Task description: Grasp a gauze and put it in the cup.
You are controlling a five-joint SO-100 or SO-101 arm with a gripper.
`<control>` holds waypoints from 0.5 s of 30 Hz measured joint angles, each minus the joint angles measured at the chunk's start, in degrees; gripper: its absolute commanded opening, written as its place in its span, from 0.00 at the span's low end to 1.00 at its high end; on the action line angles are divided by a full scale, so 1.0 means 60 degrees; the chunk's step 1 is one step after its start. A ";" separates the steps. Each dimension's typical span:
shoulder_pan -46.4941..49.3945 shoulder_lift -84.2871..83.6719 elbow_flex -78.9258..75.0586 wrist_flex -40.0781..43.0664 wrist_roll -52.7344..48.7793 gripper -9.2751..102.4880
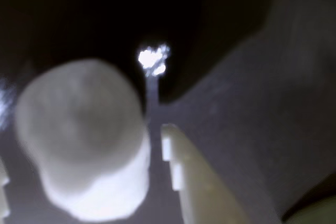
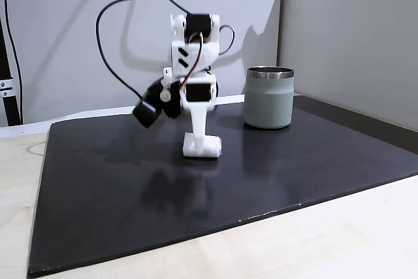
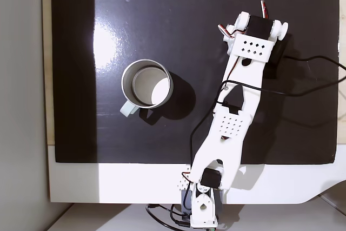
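**Closing on the gauze roll before the lift**

The gauze (image 2: 204, 146) is lying on the black mat (image 2: 294, 174), in front of the cup (image 2: 268, 97) and apart from it in a fixed view. The gripper (image 2: 198, 140) is being held down at the roll, with its tip right at the mat. In the wrist view the gauze (image 1: 86, 140) is seen between the fingers: one finger (image 1: 194, 177) is standing just beside its right side, with a thin gap, and the edge of the other is showing at the left border. So the claw is being kept open around the roll, not yet pressing it.

To do this step well, the fingers are probably best closed slowly, so that the soft roll is squeezed at its middle and is not pushed sideways. The roll looks soft, so a firm but not hard pressure is being advised. The lift is best started only when both fingers are touching. From above, the cup (image 3: 127, 77) is standing to the left of the arm (image 3: 238, 117).
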 measured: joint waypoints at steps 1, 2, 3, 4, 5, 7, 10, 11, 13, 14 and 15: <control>0.0000 -0.0117 -0.0088 0.0000 -0.0015 0.37; 0.0015 -0.0264 -0.0190 0.0000 -0.0015 0.37; 0.0015 -0.0410 -0.0293 0.0000 0.0000 0.37; 0.0029 -0.0542 -0.0425 0.0000 -0.0015 0.37; 0.0044 -0.0659 -0.0557 0.0000 -0.0029 0.37; 0.0059 -0.0820 -0.0776 0.0029 0.0000 0.33; 0.0059 -0.0923 -0.0923 0.0059 -0.0015 0.22; 0.0059 -0.0937 -0.0952 0.0059 0.0000 0.18; 0.0059 -0.0937 -0.0952 0.0059 0.0029 0.12; 0.0059 -0.0937 -0.0952 0.0059 0.0088 0.11; 0.0059 -0.0937 -0.0952 0.0015 0.0117 0.10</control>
